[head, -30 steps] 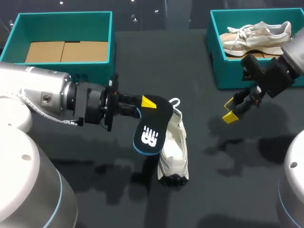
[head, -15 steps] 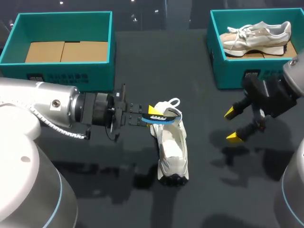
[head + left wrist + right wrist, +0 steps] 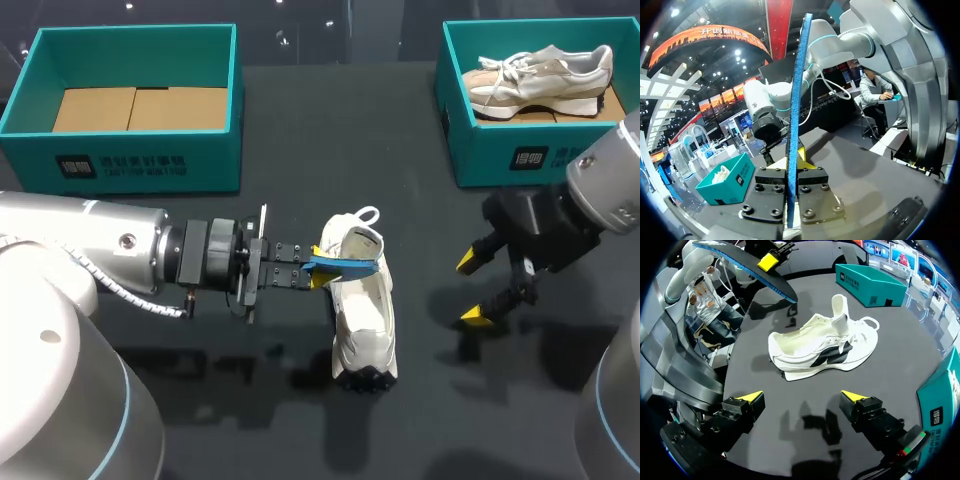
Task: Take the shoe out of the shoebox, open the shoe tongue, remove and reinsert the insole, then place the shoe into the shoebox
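Observation:
A white shoe (image 3: 362,305) with a black side mark lies on the black table, its tongue lifted. My left gripper (image 3: 318,268) is shut on a black insole with a blue rim (image 3: 348,264). The insole is seen edge-on, level, just above the shoe's heel opening. In the left wrist view the insole (image 3: 795,110) stands as a thin blue strip between the yellow fingertips (image 3: 801,156). My right gripper (image 3: 471,290) hangs open to the right of the shoe, holding nothing. In the right wrist view the shoe (image 3: 820,347) lies ahead of the open right gripper (image 3: 804,401), with the insole (image 3: 747,265) beyond it.
A teal shoebox (image 3: 140,165) with a cardboard floor stands at the back left. At the back right a second teal shoebox (image 3: 500,155) holds a beige shoe (image 3: 540,72). Bare table surrounds the white shoe.
The left gripper has turned the insole from face-on to edge-on and brought it down over the shoe's opening. The right arm has come nearer and lower, its gripper still open.

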You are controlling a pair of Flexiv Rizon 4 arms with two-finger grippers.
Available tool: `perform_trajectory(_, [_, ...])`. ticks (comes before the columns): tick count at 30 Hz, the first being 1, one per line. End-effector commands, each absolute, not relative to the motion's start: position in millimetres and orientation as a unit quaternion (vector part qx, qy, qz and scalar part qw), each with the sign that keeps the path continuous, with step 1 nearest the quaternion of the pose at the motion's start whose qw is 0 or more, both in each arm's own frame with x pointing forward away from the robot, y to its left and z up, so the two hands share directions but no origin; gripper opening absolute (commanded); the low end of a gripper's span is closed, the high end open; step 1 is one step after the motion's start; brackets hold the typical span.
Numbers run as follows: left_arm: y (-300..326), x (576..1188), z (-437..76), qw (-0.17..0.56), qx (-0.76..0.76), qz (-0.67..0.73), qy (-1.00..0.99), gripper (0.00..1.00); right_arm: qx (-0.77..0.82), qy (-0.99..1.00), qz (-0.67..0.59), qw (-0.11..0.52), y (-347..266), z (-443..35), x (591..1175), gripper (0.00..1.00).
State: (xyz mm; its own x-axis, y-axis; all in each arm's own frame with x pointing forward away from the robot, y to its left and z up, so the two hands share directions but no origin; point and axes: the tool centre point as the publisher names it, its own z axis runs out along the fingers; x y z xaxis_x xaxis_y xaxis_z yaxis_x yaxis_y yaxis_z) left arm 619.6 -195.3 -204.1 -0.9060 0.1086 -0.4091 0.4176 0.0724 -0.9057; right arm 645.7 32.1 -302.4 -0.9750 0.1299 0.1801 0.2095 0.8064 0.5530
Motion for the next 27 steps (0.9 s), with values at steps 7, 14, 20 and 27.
perform_trajectory(7, [-201.4,616.2,-213.9,0.118,0.190,-0.657,0.720,0.00,-0.066,-0.952,-0.295,0.050,56.3,-326.9,653.9,1.00])
perform_trajectory(14, [-207.1,617.4,-233.9,0.118,0.208,-0.661,0.711,0.00,-0.063,-0.952,-0.297,0.042,66.0,-339.5,650.2,1.00])
perform_trajectory(20, [-207.2,618.3,-235.4,0.117,0.211,-0.663,0.709,0.00,-0.040,-0.951,-0.305,0.028,68.4,-340.6,645.4,1.00])
perform_trajectory(27, [-210.0,616.2,-239.0,0.110,0.220,-0.667,0.703,0.00,-0.022,-0.951,-0.307,0.031,83.0,-342.3,644.1,1.00])
